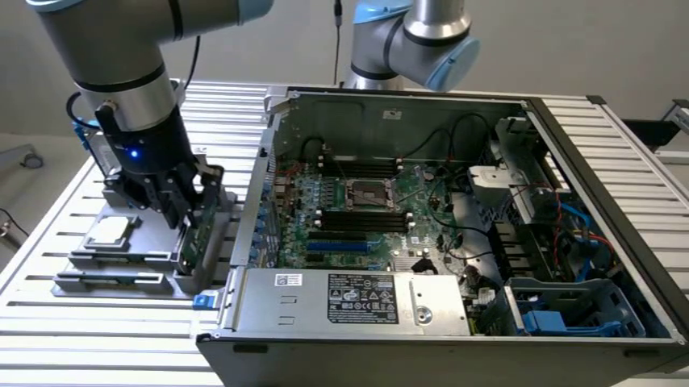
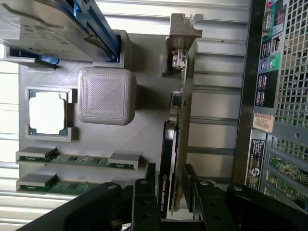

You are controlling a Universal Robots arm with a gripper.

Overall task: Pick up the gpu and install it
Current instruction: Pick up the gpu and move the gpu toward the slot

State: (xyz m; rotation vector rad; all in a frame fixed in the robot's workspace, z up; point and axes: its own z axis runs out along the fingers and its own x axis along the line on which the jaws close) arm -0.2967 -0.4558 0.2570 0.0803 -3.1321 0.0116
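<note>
The gpu (image 1: 195,235) stands on edge in a grey holder tray (image 1: 127,263) at the exterior view's left, beside the open computer case (image 1: 603,161). My gripper (image 1: 179,214) has come down over the card's upper edge. In the wrist view the gpu (image 2: 174,120) appears edge-on, with its black shroud on one side and its silver bracket at the far end. The gripper (image 2: 169,172) is open, one finger (image 2: 147,188) on each side of the card and a thin gap at each. The card rests in its slot in the tray (image 2: 149,120).
The tray also holds a square silver processor chip (image 2: 47,112), two memory sticks (image 2: 77,160) and a hard drive with blue rails (image 2: 53,24). The case's rear panel (image 2: 279,96) sits close beside the card. A second arm (image 1: 422,40) stands behind the case. The motherboard (image 1: 356,214) lies exposed.
</note>
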